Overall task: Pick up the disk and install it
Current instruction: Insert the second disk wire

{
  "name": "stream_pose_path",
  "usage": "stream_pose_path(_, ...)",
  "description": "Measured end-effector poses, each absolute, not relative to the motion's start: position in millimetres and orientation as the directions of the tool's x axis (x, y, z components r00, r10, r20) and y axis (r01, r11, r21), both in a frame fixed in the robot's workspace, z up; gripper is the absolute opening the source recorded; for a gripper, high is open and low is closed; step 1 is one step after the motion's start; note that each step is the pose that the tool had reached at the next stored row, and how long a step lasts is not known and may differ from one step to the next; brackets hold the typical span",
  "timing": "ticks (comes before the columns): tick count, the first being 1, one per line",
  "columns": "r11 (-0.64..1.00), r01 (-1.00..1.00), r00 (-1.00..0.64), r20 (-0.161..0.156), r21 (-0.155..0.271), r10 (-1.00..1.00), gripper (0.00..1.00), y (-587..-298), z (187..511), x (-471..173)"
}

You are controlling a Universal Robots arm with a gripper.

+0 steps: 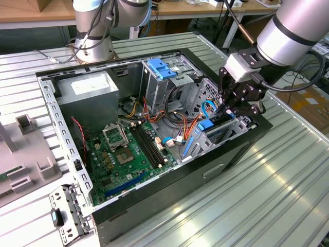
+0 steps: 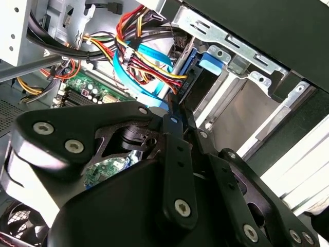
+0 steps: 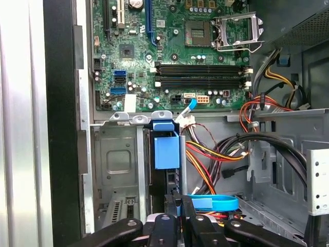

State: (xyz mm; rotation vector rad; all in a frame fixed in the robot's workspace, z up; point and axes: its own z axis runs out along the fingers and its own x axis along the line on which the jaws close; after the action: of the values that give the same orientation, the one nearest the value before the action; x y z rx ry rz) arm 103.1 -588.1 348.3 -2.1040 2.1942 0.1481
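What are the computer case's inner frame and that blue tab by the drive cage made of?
The inner frame looks like bare sheet metal: dull silver, with punched holes. The blue tab near the end effector seems to be moulded plastic: uniform matte colour, soft edges.

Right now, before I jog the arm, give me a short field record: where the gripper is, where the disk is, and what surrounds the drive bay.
gripper: black linkage gripper, lowered over the drive cage at the open computer case's front corner
gripper fingers: narrowed onto the disk's edge
disk: flat drive with blue plastic side rails, standing on edge in the metal drive cage, blue tab up
cables: red, yellow and black wire bundle beside the cage; light-blue flat cable near the fingertips
motherboard: green board on the case floor, CPU socket open
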Motion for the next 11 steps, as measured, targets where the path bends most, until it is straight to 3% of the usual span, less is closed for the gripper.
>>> stream_pose_path(11, 0.04, -0.999, -0.04, -0.138, 0.002, -0.99, 0.16, -591.7, 345.9, 103.2)
